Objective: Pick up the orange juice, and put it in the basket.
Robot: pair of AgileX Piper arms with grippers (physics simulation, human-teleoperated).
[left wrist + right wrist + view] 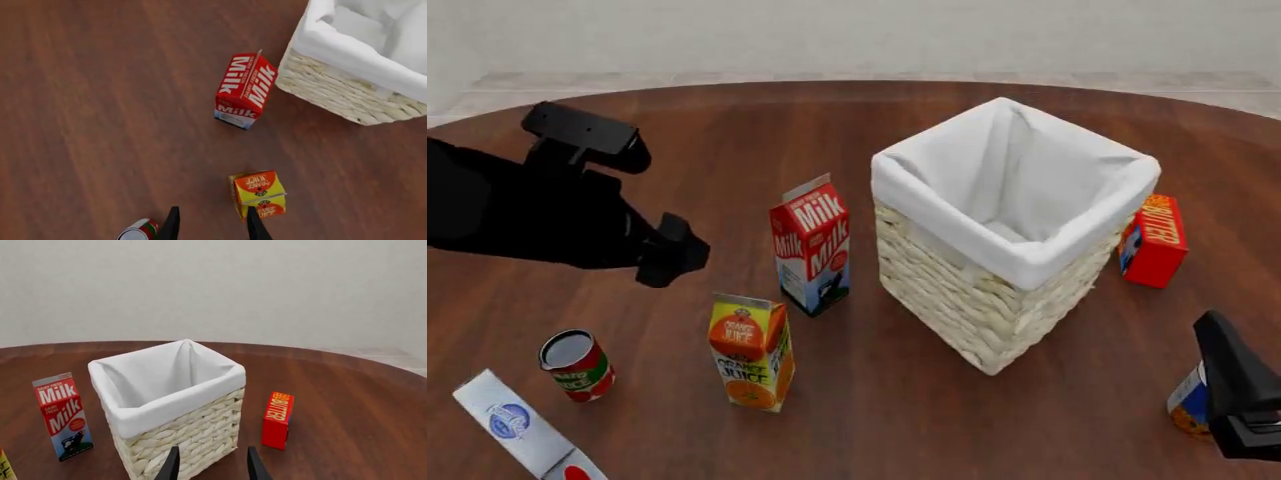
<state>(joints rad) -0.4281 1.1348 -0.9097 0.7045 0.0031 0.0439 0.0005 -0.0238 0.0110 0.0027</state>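
- The left gripper (212, 226) hangs high above the desk (694, 130), fingers apart, holding nothing.
- The juice (750, 352) stands upright, tall side up, below this gripper and a bit toward its right, near its right finger.
- The left arm is much nearer, so I think it should go down.
- The basket (988, 300) stands right of the juice, apart.
- The right gripper (212, 465) is also open, far off.

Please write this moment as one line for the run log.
left tool: open, above orange juice | juice: upright on table | basket: empty | right tool: open
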